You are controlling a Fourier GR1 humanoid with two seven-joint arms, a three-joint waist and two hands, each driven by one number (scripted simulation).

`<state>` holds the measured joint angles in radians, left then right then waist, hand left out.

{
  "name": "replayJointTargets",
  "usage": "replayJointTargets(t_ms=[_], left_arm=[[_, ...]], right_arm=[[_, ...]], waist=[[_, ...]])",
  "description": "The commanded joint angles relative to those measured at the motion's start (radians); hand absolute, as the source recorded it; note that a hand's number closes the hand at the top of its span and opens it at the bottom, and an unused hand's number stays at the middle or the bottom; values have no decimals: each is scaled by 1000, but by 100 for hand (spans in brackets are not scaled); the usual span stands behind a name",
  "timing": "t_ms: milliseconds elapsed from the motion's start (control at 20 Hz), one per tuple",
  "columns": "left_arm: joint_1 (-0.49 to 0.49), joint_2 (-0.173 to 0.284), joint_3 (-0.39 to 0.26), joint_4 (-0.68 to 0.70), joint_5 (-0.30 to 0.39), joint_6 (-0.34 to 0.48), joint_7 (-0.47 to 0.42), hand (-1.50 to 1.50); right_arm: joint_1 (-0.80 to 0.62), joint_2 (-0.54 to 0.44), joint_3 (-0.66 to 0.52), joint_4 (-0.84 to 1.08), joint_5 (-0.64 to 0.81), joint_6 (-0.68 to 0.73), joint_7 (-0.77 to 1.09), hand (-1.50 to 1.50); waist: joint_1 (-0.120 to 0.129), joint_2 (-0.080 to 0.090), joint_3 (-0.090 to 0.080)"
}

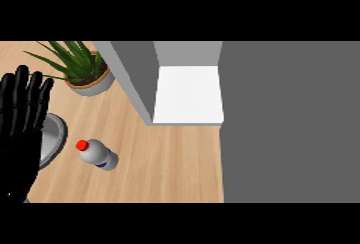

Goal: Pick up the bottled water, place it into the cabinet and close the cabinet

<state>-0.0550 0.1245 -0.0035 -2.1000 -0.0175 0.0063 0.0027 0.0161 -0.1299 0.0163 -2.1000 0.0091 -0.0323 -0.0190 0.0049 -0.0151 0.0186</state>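
Nearest, at the left edge of the head view, the left hand (pixel 21 124) stands upright with its fingers straight and slightly spread, tips pointing away up the counter — it holds nothing and touches nothing that can be made out. Just behind its palm, a round grey metal basin or plate (pixel 55 140) shows as a curved rim, partly covered by the hand. A little to the right of that rim, standing on the wooden counter (pixel 175 167), is the bottled water (pixel 97 154): a small clear-grey bottle with a red cap, upright and seen from above, cap toward the upper left and base toward the lower right, apart from the hand and from the rim. Farther on, in the middle, the cabinet (pixel 188 95) stands open, its white inner floor bare to view and a grey side wall running down its left edge; the bottle stands in front of it and to the left, well outside. A broad grey panel (pixel 288 119) fills the right side. Farthest back on the left sits a potted plant (pixel 88 76) — spiky green leaves in a pale round pot.
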Motion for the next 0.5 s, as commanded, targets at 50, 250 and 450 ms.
replayJointTargets(t_ms=[50, 250, 450], left_arm=[[23, 117, 61, -7, 219, -217, -36, -150], [9, 203, 1, 45, 444, -472, -45, -150], [138, 218, -14, 112, 735, -548, 120, -150]], right_arm=[[50, 22, 22, -37, 2, 0, -12, -150], [85, 5, 25, -79, -22, 27, 0, -150], [117, 13, 133, -99, -121, 108, 92, -150]], waist=[[-4, 12, -20], [-31, 11, -23], [-1, 13, -22]])
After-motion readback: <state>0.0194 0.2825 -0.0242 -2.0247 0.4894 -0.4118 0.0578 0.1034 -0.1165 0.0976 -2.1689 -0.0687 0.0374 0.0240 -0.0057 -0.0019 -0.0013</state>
